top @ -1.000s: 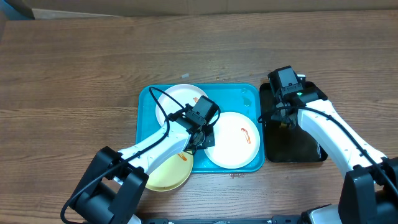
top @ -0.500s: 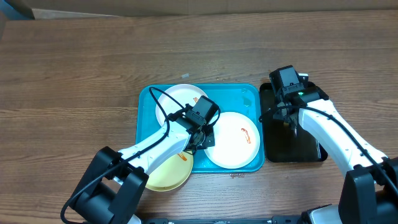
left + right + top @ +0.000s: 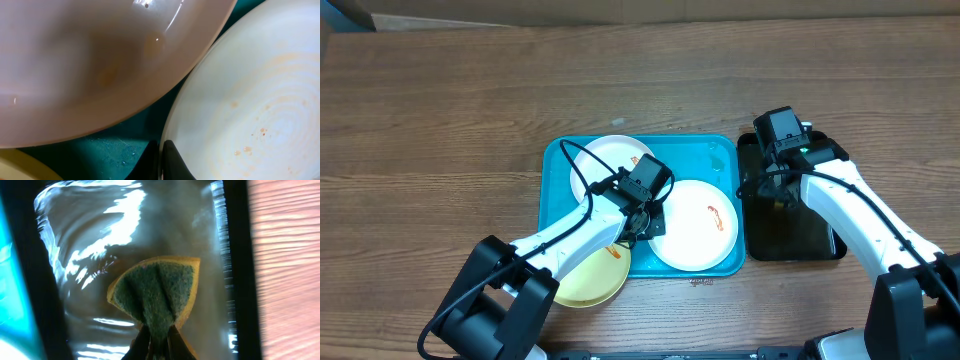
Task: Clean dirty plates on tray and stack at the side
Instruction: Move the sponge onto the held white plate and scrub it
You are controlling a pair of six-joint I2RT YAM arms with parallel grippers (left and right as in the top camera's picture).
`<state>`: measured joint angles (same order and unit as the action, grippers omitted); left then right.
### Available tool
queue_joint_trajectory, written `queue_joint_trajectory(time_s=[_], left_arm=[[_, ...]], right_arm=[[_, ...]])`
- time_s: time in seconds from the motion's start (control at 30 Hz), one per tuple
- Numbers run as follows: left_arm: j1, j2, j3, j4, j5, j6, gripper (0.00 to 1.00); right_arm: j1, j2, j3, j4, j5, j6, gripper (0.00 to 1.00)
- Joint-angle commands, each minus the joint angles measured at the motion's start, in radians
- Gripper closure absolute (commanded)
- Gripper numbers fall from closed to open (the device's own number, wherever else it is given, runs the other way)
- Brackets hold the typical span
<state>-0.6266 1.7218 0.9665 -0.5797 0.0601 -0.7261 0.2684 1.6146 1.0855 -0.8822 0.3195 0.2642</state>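
Note:
The turquoise tray (image 3: 720,150) holds three plates. One white plate (image 3: 605,160) lies at the back left. A second white plate (image 3: 698,228) with an orange smear lies at the right. The pale yellow plate (image 3: 588,278) lies at the front left and overhangs the tray's front edge. My left gripper (image 3: 646,216) is shut on the left rim of the right white plate (image 3: 250,110), fingers (image 3: 161,162) pinching its edge. My right gripper (image 3: 780,190) is over the black tray (image 3: 815,245), its fingers (image 3: 159,340) shut on a yellow-green sponge (image 3: 157,292).
The black tray (image 3: 100,245) has a wet, shiny floor and stands right beside the turquoise tray (image 3: 10,305). Bare wooden table (image 3: 440,130) surrounds both trays. Water drops lie on the tray floor (image 3: 115,147) between the plates.

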Motion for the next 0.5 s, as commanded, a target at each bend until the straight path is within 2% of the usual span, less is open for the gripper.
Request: queue_joint_trajectory(time_s=[0.0,0.07,0.23,0.47], left_arm=[[0.006,0.011,-0.008,-0.006,-0.003,-0.003,0.96],[0.006,0.011,-0.008,-0.006,-0.003,-0.003,0.96],[0.006,0.011,-0.008,-0.007,-0.003,-0.003,0.96],[0.006,0.011,-0.008,-0.007,-0.003,-0.003,0.96]], right_arm=[[0.014,-0.037,0.047,0.008,-0.316,-0.117,0.96],[0.032,-0.043,0.068,-0.003,-0.401,-0.135,0.96],[0.092,-0.048,0.097,-0.055,-0.409,-0.136,0.96],[0.198,-0.047,0.071,-0.061,-0.289,-0.130,0.96]])
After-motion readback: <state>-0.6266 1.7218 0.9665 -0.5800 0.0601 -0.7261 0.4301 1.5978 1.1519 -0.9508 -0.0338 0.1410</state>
